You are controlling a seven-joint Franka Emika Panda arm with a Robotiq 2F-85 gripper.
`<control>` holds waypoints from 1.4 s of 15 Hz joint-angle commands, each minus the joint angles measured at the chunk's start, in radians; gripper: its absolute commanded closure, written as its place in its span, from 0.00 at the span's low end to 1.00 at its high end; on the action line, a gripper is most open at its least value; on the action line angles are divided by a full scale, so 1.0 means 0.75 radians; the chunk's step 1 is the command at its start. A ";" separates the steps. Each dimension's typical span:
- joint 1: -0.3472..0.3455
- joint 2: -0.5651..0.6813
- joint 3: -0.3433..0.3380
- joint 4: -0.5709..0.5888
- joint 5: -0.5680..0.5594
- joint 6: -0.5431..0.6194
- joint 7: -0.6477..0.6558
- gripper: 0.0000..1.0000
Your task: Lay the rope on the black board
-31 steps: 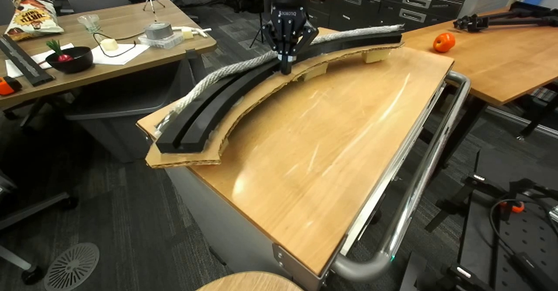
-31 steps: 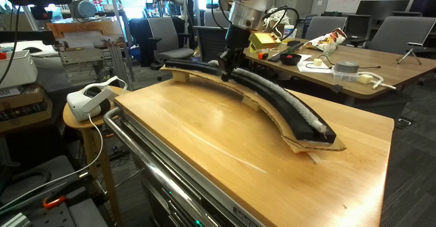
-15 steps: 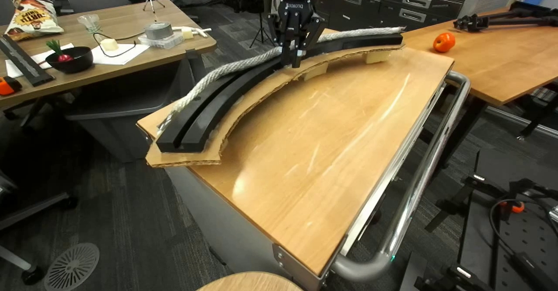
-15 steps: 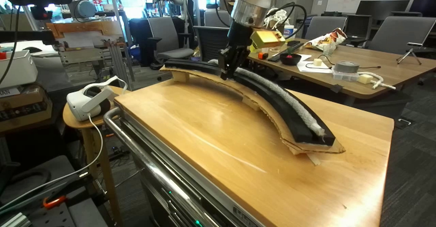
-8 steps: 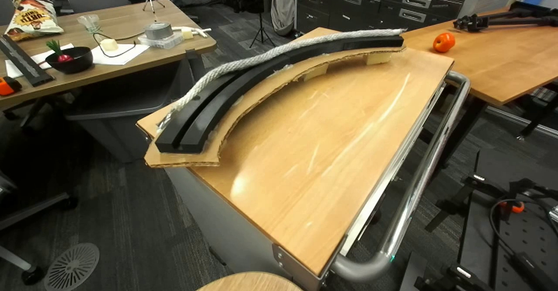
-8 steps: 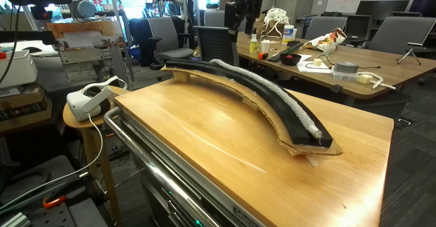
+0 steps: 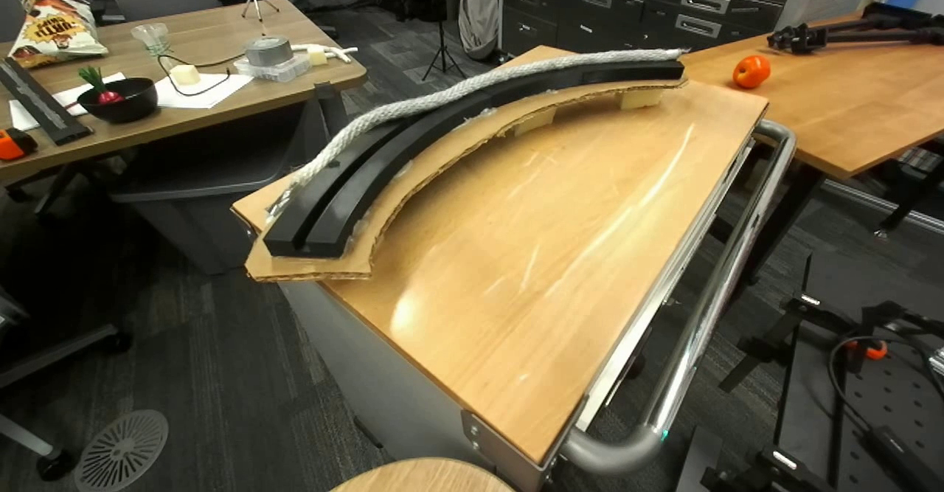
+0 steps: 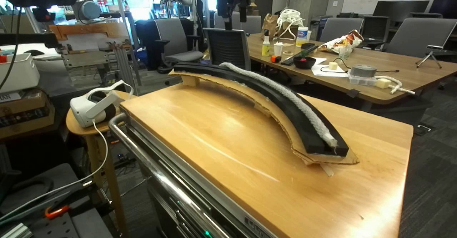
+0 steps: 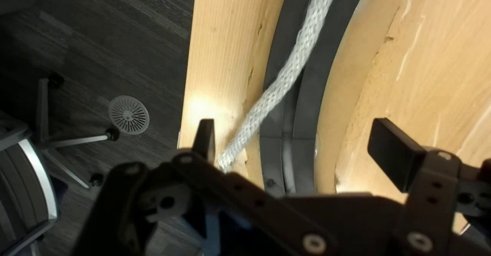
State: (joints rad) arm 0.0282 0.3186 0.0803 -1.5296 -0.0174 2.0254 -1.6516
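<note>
Whitish-grey, thick and tightly braided: the rope (image 7: 472,88), lying in a long, soft bow along the black board (image 9: 316,71), as visible in both exterior views. In the wrist view, covers first the lengthwise groove between two arc-shaped strips, then slants across the outer strip and passes over the outer edge, to finish with a blunt tip (image 9: 227,158) beside the board, above the pale wooden tabletop (image 7: 560,271). Cannot tell whether touching the wood there. In an exterior view, a frayed tip (image 8: 332,142) at the end nearer to the camera, lying within the width of the board, just short of its end. Under the board, brown cardboard (image 7: 310,267) with a wavy corrugated edge, raised from the tabletop on small pale blocks (image 8: 190,80). Above and well apart from the rope, the gripper (image 9: 300,144), dark and angular, released, with jaws spread wide in the wrist view. Along one side of the tabletop, a shiny metal rail (image 7: 702,315), tubular and rounded at the bends. On the dark, streaked carpet (image 9: 115,37), a round grey disc (image 9: 128,114) with slots like rays.
</note>
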 commanded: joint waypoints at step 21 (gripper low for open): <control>0.035 0.446 0.025 0.515 0.056 -0.295 0.414 0.12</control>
State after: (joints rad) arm 0.0394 0.5744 0.0883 -1.2604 0.0263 1.8594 -1.4373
